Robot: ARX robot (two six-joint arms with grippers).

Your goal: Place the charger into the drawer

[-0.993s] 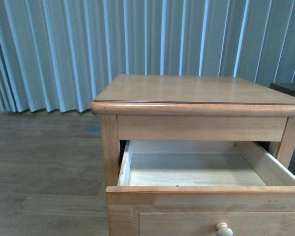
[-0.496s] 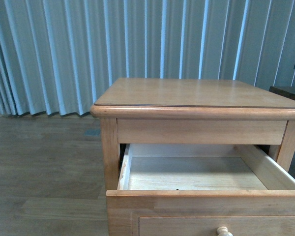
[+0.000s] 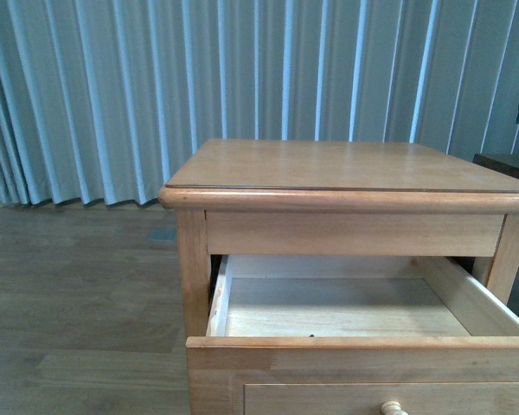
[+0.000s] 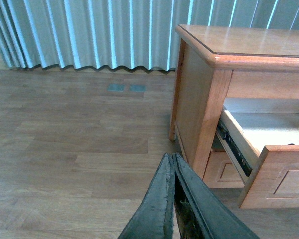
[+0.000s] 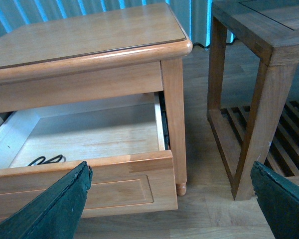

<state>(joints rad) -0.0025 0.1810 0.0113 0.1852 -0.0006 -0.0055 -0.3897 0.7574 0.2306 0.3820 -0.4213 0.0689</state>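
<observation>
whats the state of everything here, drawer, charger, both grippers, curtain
drawer: pulled open
charger: black cable lying inside the drawer near its front, white block hidden
left gripper: shut, nothing seen in it
right gripper: open wide, empty
curtain: drawn shut

Warm honey wood for the cabinet (image 3: 346,164); near-cream inside the drawer (image 3: 337,307). Pale blue-grey vertical pleats on the curtain (image 3: 112,86). Grey-brown plank grain on the floor (image 3: 78,285). Darker brown for the stand (image 5: 269,74). Black for the cable (image 5: 46,160), dark green-black for left pincer (image 4: 173,159) and right pincer (image 5: 169,172).
</observation>
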